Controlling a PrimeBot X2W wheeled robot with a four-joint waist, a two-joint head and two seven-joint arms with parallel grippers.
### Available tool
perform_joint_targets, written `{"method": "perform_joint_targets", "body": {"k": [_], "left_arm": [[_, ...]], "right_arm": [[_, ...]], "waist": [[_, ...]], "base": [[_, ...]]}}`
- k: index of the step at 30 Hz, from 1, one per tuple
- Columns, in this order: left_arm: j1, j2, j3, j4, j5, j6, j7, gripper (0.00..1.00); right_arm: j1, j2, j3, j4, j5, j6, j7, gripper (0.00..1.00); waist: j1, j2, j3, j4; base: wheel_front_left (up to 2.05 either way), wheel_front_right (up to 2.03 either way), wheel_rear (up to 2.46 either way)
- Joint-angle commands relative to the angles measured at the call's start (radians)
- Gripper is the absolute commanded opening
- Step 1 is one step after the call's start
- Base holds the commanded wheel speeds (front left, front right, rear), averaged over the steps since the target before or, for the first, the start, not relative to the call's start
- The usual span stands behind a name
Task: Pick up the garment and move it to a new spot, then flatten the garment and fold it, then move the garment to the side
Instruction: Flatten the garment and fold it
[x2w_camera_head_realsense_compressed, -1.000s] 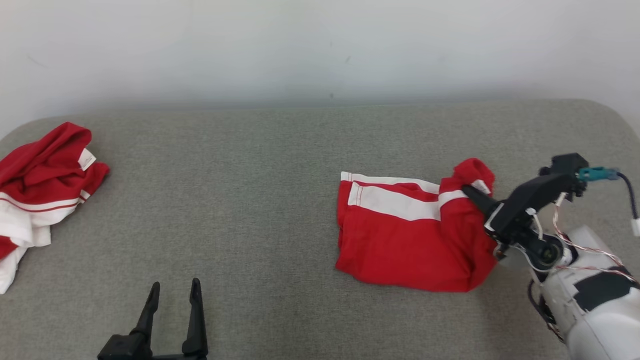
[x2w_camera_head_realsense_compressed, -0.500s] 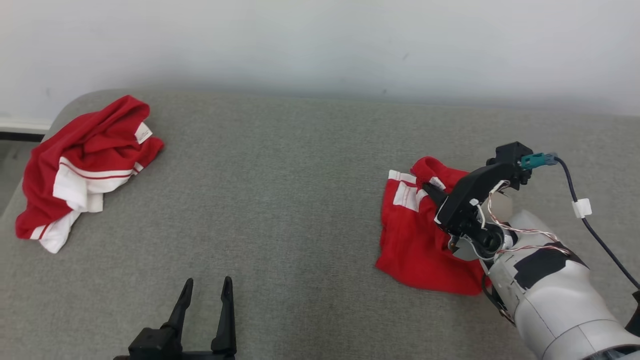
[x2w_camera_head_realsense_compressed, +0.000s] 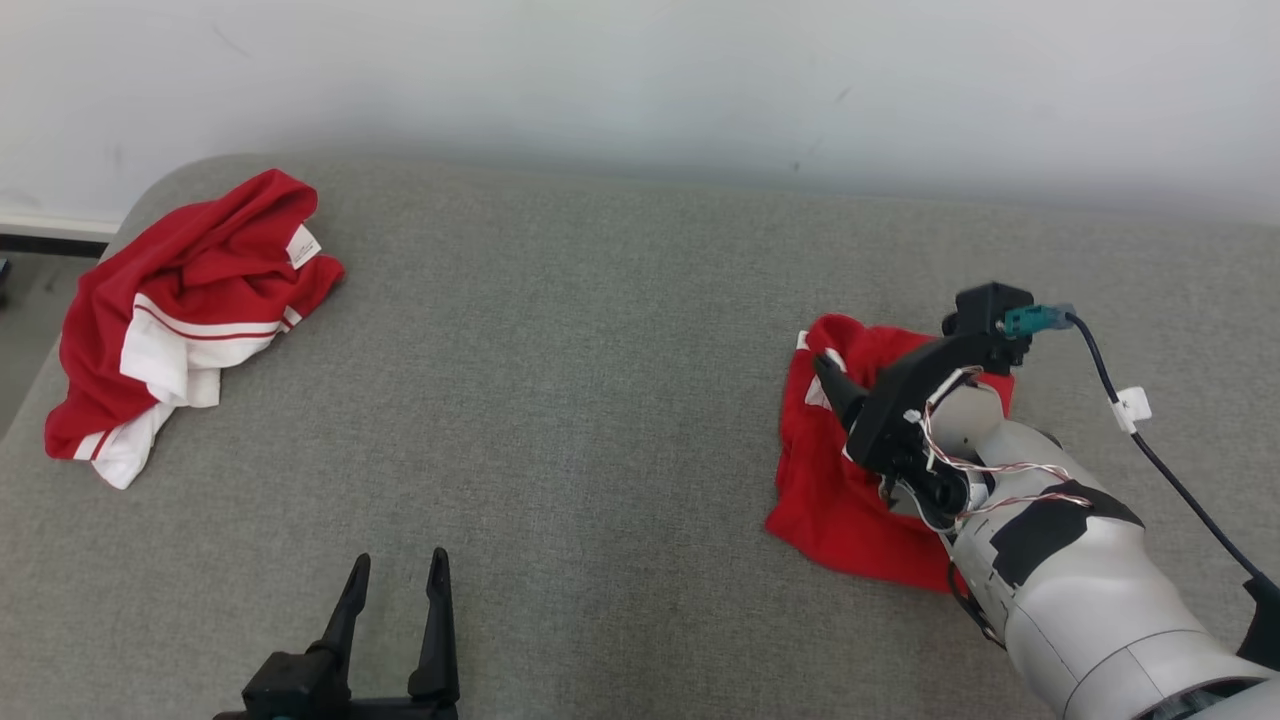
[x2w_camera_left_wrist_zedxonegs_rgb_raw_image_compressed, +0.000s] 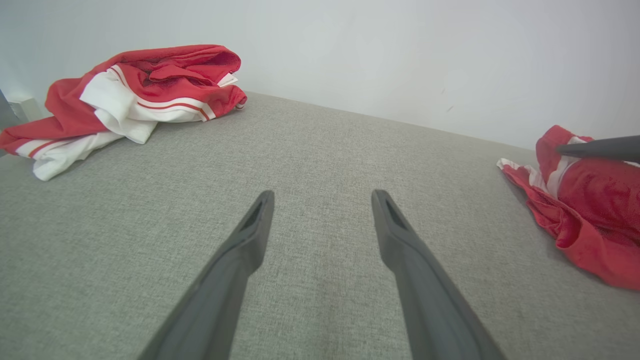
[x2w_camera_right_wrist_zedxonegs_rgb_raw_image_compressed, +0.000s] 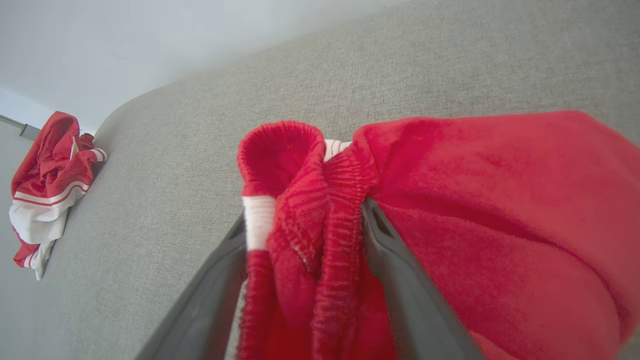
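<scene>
Here the red short-sleeved jersey shirt with white sleeves and striped trim (x2w_camera_head_realsense_compressed: 190, 300) lies crumpled at the far left corner of the grey fabric-covered surface (x2w_camera_head_realsense_compressed: 600, 400), its small white label (x2w_camera_head_realsense_compressed: 303, 246) turned upward. It is well apart from both claws. The left claw (x2w_camera_head_realsense_compressed: 399, 558) hovers near the front edge of the surface with its fingers spread wide and nothing between them; in its own wrist view the jersey sits off to the upper left, beyond the fingertips. The right claw (x2w_camera_head_realsense_compressed: 830, 372) is over at the right side, on a smaller plain red garment with slight white trim (x2w_camera_head_realsense_compressed: 830, 500). Its fingers stand wide apart, released, with a bunched ribbed edge of that cloth between them. From the right wrist view the jersey shows small and distant at the far left edge — across the whole surface from this claw.
</scene>
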Motion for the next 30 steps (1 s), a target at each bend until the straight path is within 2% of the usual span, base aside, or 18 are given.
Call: {"method": "perform_joint_targets", "body": {"k": [1, 6, 9, 18, 22, 25, 28, 30], "left_arm": [[0.009, -0.001, 0.009, 0.003, 0.011, 0.000, -0.003, 1.00], [0.024, -0.001, 0.040, -0.002, 0.025, -0.003, -0.003, 1.00], [0.039, -0.001, 0.061, -0.007, 0.029, -0.004, -0.003, 1.00], [0.066, -0.001, 0.112, -0.047, 0.063, -0.010, -0.003, 1.00], [0.077, -0.001, 0.140, -0.067, 0.081, -0.006, -0.003, 1.00], [0.080, -0.001, 0.157, -0.081, 0.092, -0.008, -0.003, 1.00], [0.090, -0.001, 0.173, -0.091, 0.099, -0.013, -0.003, 1.00], [0.095, -0.001, 0.179, -0.096, 0.107, -0.014, -0.003, 1.00]], "right_arm": [[0.009, -0.002, 0.015, -0.031, -0.010, -0.001, -0.019, 1.00], [0.061, -0.058, 0.051, -0.175, 0.002, -0.001, -0.096, 1.00], [0.094, -0.093, 0.038, -0.249, 0.047, -0.001, -0.143, 1.00], [0.239, -0.279, 0.079, -0.501, 0.047, -0.001, -0.370, 1.00], [0.340, -0.323, 0.063, -0.603, 0.050, -0.001, -0.414, 1.00], [0.424, -0.334, -0.016, -0.682, 0.006, -0.001, -0.422, 1.00], [0.538, -0.305, -0.154, -0.789, -0.110, -0.001, -0.422, 1.00], [0.626, -0.256, -0.258, -0.856, -0.184, -0.001, -0.422, 1.00]], "waist": [[0.0000, 0.0000, -0.012, -0.013], [0.0000, 0.0000, -0.036, -0.040], [0.0000, 0.0000, -0.047, -0.059], [0.0000, 0.0000, -0.059, -0.102], [0.0000, 0.0000, -0.063, -0.116], [0.0000, 0.0000, -0.063, -0.126], [0.0000, 0.0000, -0.065, -0.135], [0.0000, 0.0000, -0.069, -0.138]], "base": [[0.00, 0.00, 0.00], [0.00, 0.00, 0.00], [0.00, 0.00, 0.00], [0.00, 0.00, 0.00], [0.00, 0.00, 0.00], [0.00, 0.00, 0.00], [0.00, 0.00, 0.00], [0.00, 0.00, 0.00]]}}
